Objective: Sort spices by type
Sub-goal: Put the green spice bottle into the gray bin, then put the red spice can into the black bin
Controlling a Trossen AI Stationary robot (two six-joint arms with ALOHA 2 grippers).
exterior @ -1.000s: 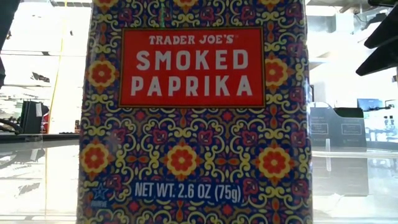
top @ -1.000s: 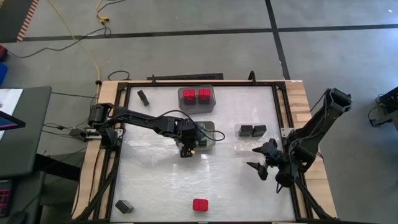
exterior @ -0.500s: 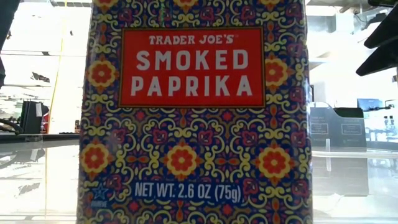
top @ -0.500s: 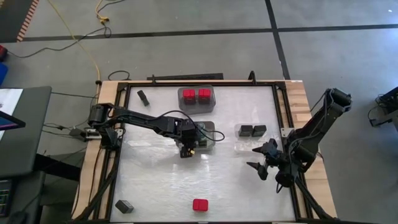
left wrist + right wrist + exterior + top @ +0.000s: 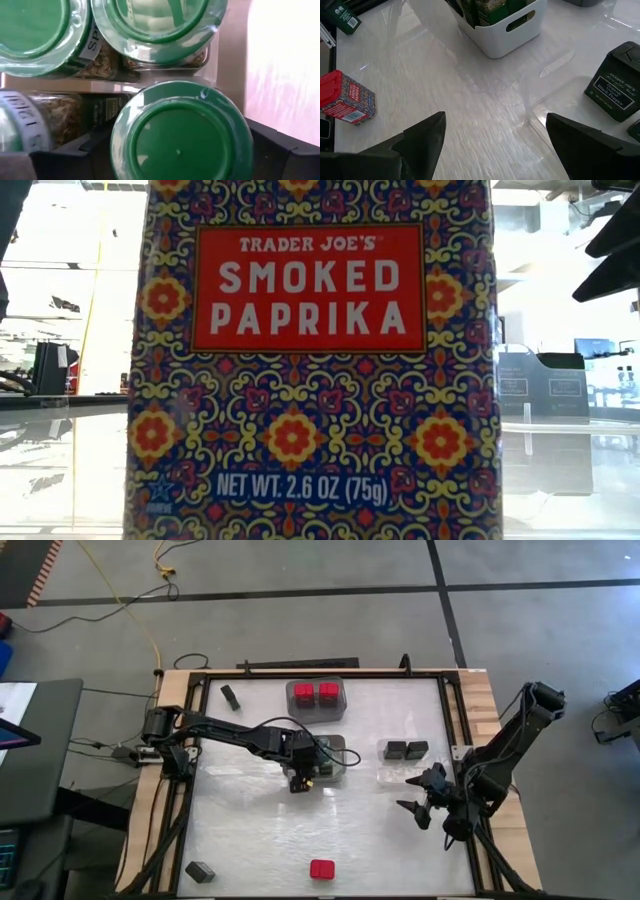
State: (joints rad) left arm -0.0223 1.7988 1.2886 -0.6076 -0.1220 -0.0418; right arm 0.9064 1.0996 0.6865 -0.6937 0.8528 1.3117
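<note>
My left gripper (image 5: 300,780) reaches over the near corner of the white bin (image 5: 338,745) at mid-table and is shut on a green-lidded jar (image 5: 180,137). More green-lidded jars (image 5: 155,25) stand in that bin. Two red-topped tins (image 5: 315,693) sit in a clear bin at the far edge. A third red-topped tin (image 5: 321,869) stands on its base near the near edge and fills the low view (image 5: 310,360). Two dark tins (image 5: 405,750) sit in a clear bin on the right. My right gripper (image 5: 415,798) hangs open beside that bin, touching nothing. My left gripper pinches the green-lidded jar at its lid end (image 5: 125,145) between its two fingers (image 5: 270,145), one on each side. It comes from above, pointing down. The jar stands upright beside the other jars; the lid hides what its base rests on.
Loose dark tins lie at the far left (image 5: 231,696) and the near-left corner (image 5: 200,871). In the right wrist view, a dark pepper tin (image 5: 615,95) stands in its clear bin (image 5: 555,107). Bare tabletop (image 5: 260,830) lies between the bins and the near edge.
</note>
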